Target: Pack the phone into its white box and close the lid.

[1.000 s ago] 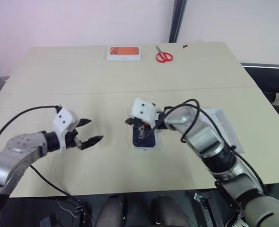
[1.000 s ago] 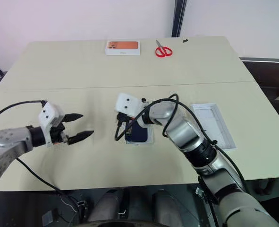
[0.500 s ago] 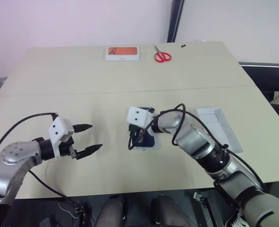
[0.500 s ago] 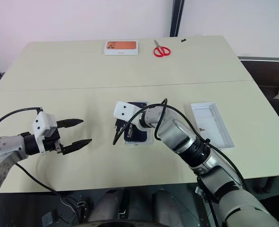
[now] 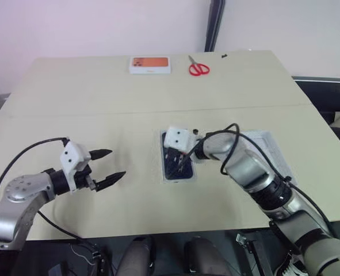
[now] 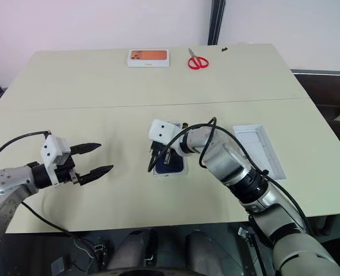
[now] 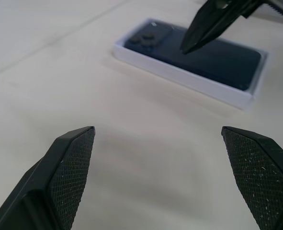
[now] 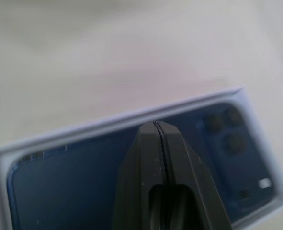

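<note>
The dark navy phone (image 7: 213,57) lies back-up inside the white box (image 6: 170,172) at the table's middle, camera lenses showing. My right gripper (image 8: 156,124) is shut, empty, and points down over the phone (image 8: 60,191), just inside the box wall (image 8: 107,122); whether it touches the phone I cannot tell. To the left of the box, my left gripper (image 5: 115,164) hovers open above the bare table, aimed toward the box. The lid (image 6: 256,144) lies open side up to the right of the box, behind my right forearm.
A white box printed with an orange picture (image 5: 150,64) and red scissors (image 5: 199,69) lie at the table's far edge. The table's front edge runs close below both arms.
My shut right gripper has shifted rightward from the box's left edge to over the phone. The left gripper has stayed open in about the same place.
</note>
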Robot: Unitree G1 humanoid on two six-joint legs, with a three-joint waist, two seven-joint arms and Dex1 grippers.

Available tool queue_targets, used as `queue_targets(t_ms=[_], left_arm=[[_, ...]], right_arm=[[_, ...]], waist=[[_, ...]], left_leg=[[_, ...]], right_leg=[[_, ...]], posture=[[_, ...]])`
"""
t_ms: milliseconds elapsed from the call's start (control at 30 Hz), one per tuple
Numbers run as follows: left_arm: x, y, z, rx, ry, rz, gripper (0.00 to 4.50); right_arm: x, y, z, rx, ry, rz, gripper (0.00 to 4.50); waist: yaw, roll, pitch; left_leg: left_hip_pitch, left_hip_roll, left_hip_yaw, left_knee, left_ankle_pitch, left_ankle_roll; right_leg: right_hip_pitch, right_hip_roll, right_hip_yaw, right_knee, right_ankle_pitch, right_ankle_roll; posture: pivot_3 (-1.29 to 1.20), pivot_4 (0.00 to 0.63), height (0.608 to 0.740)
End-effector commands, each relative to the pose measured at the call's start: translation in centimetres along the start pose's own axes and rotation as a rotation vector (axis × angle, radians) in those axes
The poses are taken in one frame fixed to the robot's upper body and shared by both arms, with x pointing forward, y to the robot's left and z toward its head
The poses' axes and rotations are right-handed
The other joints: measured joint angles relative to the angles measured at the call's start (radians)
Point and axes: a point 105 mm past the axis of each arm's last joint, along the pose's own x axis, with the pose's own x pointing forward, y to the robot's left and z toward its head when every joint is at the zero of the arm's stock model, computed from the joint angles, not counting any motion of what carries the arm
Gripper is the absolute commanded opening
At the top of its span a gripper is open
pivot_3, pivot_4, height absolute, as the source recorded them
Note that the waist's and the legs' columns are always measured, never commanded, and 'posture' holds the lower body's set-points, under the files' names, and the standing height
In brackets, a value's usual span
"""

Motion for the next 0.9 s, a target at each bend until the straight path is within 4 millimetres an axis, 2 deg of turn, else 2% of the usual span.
queue_targets(t_ms=[33,133,200,267,367,467,533,567,700,900], left_arm=[[0.4,0.8,0.5,0.008,0.039,0.061,4.46],[0.8,1.3,1.3,-0.003,0.015,0.076,4.46],[1.7,1.5,2.3,-0.006,-0.008,0.065,4.46],[2.7,1.3,2.4,0.014,0.007,0.040,4.46],[3.5,1.2,2.3,0.024,0.030,0.026,4.46],[5.1,0.7,1.5,0.009,0.098,-0.041,3.61],[5.9,-0.3,1.2,0.023,0.137,-0.109,2.69],[6.3,-0.7,1.2,0.039,0.153,-0.139,2.03],[7.8,-1.2,1.2,0.070,0.202,-0.177,0.03],[9.6,-2.3,0.6,0.104,0.313,-0.246,0.03]], right_arm=[[-2.7,-2.0,0.7,0.017,-0.068,-0.071,0.00],[-4.4,-3.1,-0.7,0.059,-0.050,-0.107,0.00],[-5.6,-3.7,-2.8,0.062,0.009,-0.132,0.00],[-6.3,-3.6,-4.4,0.059,0.053,-0.134,0.00],[-6.5,-3.3,-5.4,0.053,0.083,-0.126,0.00],[-6.0,-2.6,-6.2,0.066,0.110,-0.098,0.00],[-5.7,-2.2,-6.4,0.052,0.130,-0.083,0.00],[-5.6,-2.1,-6.5,0.046,0.139,-0.086,0.00],[-5.2,-1.9,-6.7,0.025,0.160,-0.086,0.00],[-4.1,-1.0,-7.1,-0.036,0.188,-0.059,0.00]], waist=[[0.001,0.000,0.000],[0.000,0.000,0.000],[0.005,0.000,0.000],[0.003,0.000,0.000],[-0.008,0.000,0.000],[-0.009,0.000,0.000],[-0.005,0.000,0.000],[-0.005,0.000,0.000],[0.002,0.000,0.000],[-0.001,0.000,0.000]], left_leg=[[0.000,0.000,0.000,0.000,0.000,0.000],[0.000,0.000,0.000,0.001,0.000,0.000],[0.000,0.000,0.000,0.000,0.000,0.000],[0.000,0.000,0.000,0.000,0.000,0.000],[0.000,0.000,0.000,0.000,0.000,0.000],[0.000,0.000,0.000,0.000,0.000,0.000],[0.000,0.000,0.000,0.001,0.000,0.000],[0.000,0.000,0.000,0.001,0.000,0.000],[0.000,0.000,0.000,0.003,0.000,0.000],[0.000,0.000,0.000,0.004,0.000,0.000]], right_leg=[[0.000,0.000,0.000,0.000,0.000,0.000],[0.001,0.000,0.000,0.000,0.000,0.000],[0.000,0.000,0.000,0.000,0.000,0.000],[0.001,0.000,-0.001,0.000,0.000,0.000],[0.001,0.000,0.000,0.000,0.000,0.000],[0.000,0.001,0.001,0.001,0.000,0.000],[0.000,0.002,0.000,0.002,0.000,0.000],[0.000,0.002,0.000,0.002,0.000,0.000],[0.001,0.001,0.000,0.002,0.000,0.000],[0.001,0.002,0.000,0.002,0.000,0.000]], posture=[[0.00,0.150,0.740],[0.00,0.150,0.740],[0.00,0.150,0.740],[0.00,0.150,0.740],[0.00,0.150,0.740],[0.00,0.150,0.740],[0.00,0.150,0.740],[0.00,0.150,0.740],[0.00,0.150,0.740],[0.00,0.150,0.740]])
